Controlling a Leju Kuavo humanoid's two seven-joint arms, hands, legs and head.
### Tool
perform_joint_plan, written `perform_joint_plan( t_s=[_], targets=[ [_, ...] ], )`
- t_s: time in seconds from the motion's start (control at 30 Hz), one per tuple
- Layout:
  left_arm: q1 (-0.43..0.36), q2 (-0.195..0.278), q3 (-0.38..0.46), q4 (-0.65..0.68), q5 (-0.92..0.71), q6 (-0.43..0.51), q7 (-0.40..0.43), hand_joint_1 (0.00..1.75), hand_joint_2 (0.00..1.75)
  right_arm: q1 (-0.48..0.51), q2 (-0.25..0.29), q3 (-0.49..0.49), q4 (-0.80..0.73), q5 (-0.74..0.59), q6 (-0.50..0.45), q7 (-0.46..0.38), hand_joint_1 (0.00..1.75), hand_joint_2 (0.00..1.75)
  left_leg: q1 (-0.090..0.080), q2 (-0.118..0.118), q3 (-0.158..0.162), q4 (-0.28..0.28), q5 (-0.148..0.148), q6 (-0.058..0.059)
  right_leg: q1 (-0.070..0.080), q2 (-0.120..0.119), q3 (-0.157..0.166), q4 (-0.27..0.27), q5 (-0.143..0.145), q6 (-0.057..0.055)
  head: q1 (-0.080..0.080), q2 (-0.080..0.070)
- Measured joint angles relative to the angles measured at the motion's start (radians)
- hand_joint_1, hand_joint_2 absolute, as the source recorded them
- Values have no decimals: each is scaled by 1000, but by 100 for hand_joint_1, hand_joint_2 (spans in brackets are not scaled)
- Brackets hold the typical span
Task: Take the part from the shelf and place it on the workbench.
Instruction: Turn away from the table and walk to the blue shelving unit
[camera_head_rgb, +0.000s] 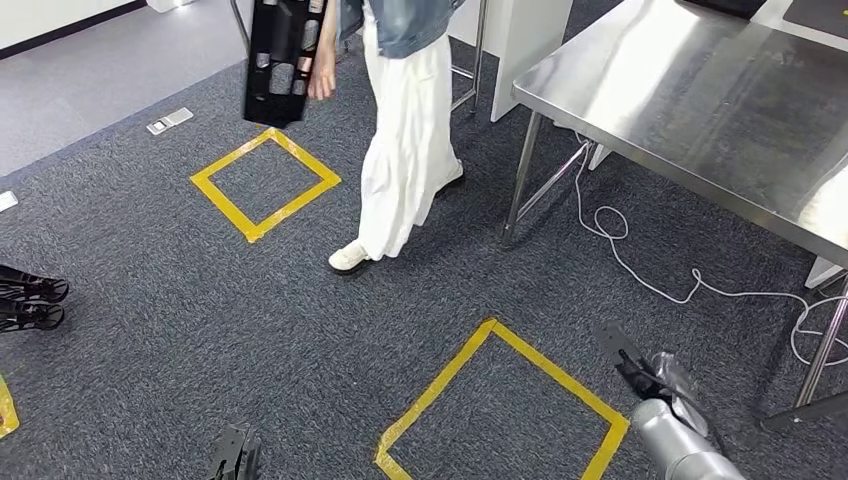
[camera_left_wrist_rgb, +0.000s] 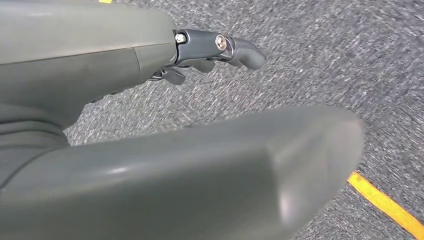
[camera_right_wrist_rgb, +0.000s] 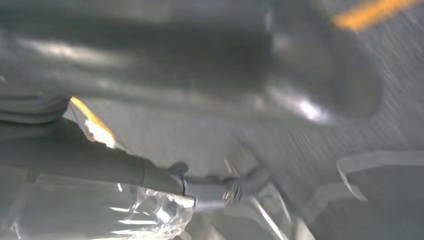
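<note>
My right hand (camera_head_rgb: 655, 385) hangs low at the bottom right, over the corner of a yellow tape square (camera_head_rgb: 500, 400). It holds a part wrapped in clear crinkled plastic (camera_right_wrist_rgb: 150, 212); the same wrapped part (camera_head_rgb: 683, 382) shows grey beside the dark fingers. The right wrist view is blurred, so the grip is hard to make out. The steel workbench (camera_head_rgb: 700, 110) stands at the upper right, apart from the hand. My left hand (camera_head_rgb: 235, 455) hangs at the bottom edge. Its fingers (camera_left_wrist_rgb: 220, 47) are spread away from the thumb with nothing between them.
A person in a white skirt (camera_head_rgb: 405, 150) walks ahead, carrying a black tray of parts (camera_head_rgb: 283, 60). A white cable (camera_head_rgb: 650, 280) trails on the carpet under the workbench, near its legs (camera_head_rgb: 522, 180). A second yellow tape square (camera_head_rgb: 265, 183) lies at the upper left.
</note>
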Motion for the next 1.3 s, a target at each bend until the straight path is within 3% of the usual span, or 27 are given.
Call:
perform_joint_plan(
  t_s=[0.07,0.13,0.17,0.2,0.27,0.33,0.4,0.43,0.5,0.57,0.63,0.67,0.7,0.77,0.8,0.87,0.93,0.97,1.03,1.1,1.13,1.17,1.2,1.23,1.3],
  targets=[
    [1,-1,0,0,6,7,2,0,0,67,9,-50,14,-41,14,6,0,0,0,53,-56,130,-76,-5,9,-28,-1,0,-1,-13,-3,0],
    [6,-1,0,0,4,12,18,0,0,135,25,-96,30,-68,29,6,0,0,3,66,-92,223,-115,-8,14,-57,-4,0,-2,-14,-3,0],
    [9,-1,0,0,-4,11,35,0,0,169,37,-118,38,-79,38,6,0,0,3,70,-81,217,-109,-9,15,-70,-5,0,-2,-14,-3,0],
    [11,0,0,0,-15,9,56,0,0,201,51,-137,45,-90,45,6,0,0,3,76,-49,170,-89,-8,15,-83,-6,0,-3,-14,-3,0],
    [7,2,-3,-1,-41,3,94,0,0,263,83,-174,57,-107,58,8,0,0,0,118,47,26,-46,-1,21,-106,-4,1,-5,-11,-3,0],
    [0,4,-8,-1,-61,-1,118,0,0,314,113,-204,66,-109,75,12,0,0,-6,147,98,-53,-31,6,28,-126,-1,2,-10,-4,1,0],
    [-4,8,-14,-1,-72,-4,132,0,0,347,140,-217,74,-95,96,18,0,0,-9,132,98,-62,-28,12,32,-143,6,0,-12,2,4,0],
    [-4,10,-16,-1,-75,-4,139,0,0,359,154,-219,76,-91,105,19,0,0,-7,124,100,-67,-24,16,32,-139,5,4,-15,7,3,0],
    [-6,13,-19,-1,-76,-6,147,0,0,376,179,-227,78,-98,116,14,0,0,1,105,103,-76,-12,30,30,-87,-14,52,-46,8,6,0],
    [-12,13,-21,-1,-67,-12,149,0,0,392,197,-241,84,-112,127,1,0,0,4,80,99,-78,-3,39,21,-23,-69,179,-109,3,9,0],
    [-12,13,-20,-1,-54,-29,146,0,0,403,209,-253,88,-119,141,-14,0,0,4,49,92,-78,2,38,14,-5,-115,284,-148,8,9,0],
    [-11,13,-20,-1,-50,-43,145,0,0,405,212,-256,89,-118,150,-22,0,0,5,34,89,-77,5,35,11,-4,-113,284,-143,16,10,0],
    [-10,12,-19,-1,-47,-58,144,0,0,404,215,-259,90,-115,160,-29,0,0,6,20,87,-77,7,31,6,-2,-92,244,-124,28,10,0],
    [-10,12,-17,0,-38,-84,140,0,0,399,219,-262,90,-110,184,-42,0,0,8,-7,85,-75,12,21,-7,23,-17,102,-72,49,10,0],
    [-10,12,-16,0,-33,-93,138,0,0,395,221,-263,90,-108,195,-47,0,0,8,-19,83,-74,13,14,-10,36,11,45,-54,52,10,0],
    [-10,12,-12,0,-23,-107,134,0,0,391,224,-265,91,-108,219,-56,0,0,7,-35,79,-74,17,-1,-6,46,28,4,-42,40,10,0],
    [-7,13,-3,0,-15,-116,126,0,0,388,224,-267,91,-109,239,-63,0,0,12,-46,73,-77,23,-13,-3,27,32,1,-35,20,10,0],
    [-4,13,1,0,-11,-121,122,0,0,387,224,-269,91,-109,247,-65,0,0,14,-35,66,-68,17,-17,-4,18,34,-1,-30,10,9,0],
    [-2,14,10,0,-2,-129,116,0,0,389,223,-274,91,-110,256,-66,0,0,16,14,29,8,-32,-21,-4,-3,33,-4,-23,-6,5,0],
    [-2,13,19,0,4,-136,112,0,0,396,222,-279,91,-109,260,-66,0,0,14,55,-34,147,-105,-24,5,-29,30,-4,-23,-12,1,0],
    [-1,13,23,0,5,-138,112,0,0,399,221,-281,91,-109,263,-66,0,0,15,62,-58,200,-125,-25,8,-43,28,-4,-24,-13,1,0],
    [1,12,27,0,6,-139,111,0,0,402,220,-282,92,-109,264,-65,0,0,15,66,-64,220,-127,-25,10,-56,26,-4,-24,-13,1,0],
    [2,12,29,0,6,-140,110,0,0,403,220,-284,92,-109,265,-64,0,0,15,71,-49,198,-111,-24,11,-69,26,-3,-24,-13,0,0],
    [3,12,30,0,5,-141,109,0,0,405,220,-285,92,-109,266,-63,0,0,15,82,-13,140,-85,-22,11,-80,26,-3,-25,-12,1,0],
    [-2,11,30,0,3,-142,106,0,0,408,221,-289,92,-109,266,-62,0,0,13,135,70,3,-40,-16,17,-102,28,-3,-28,-8,0,0]
  ],
)
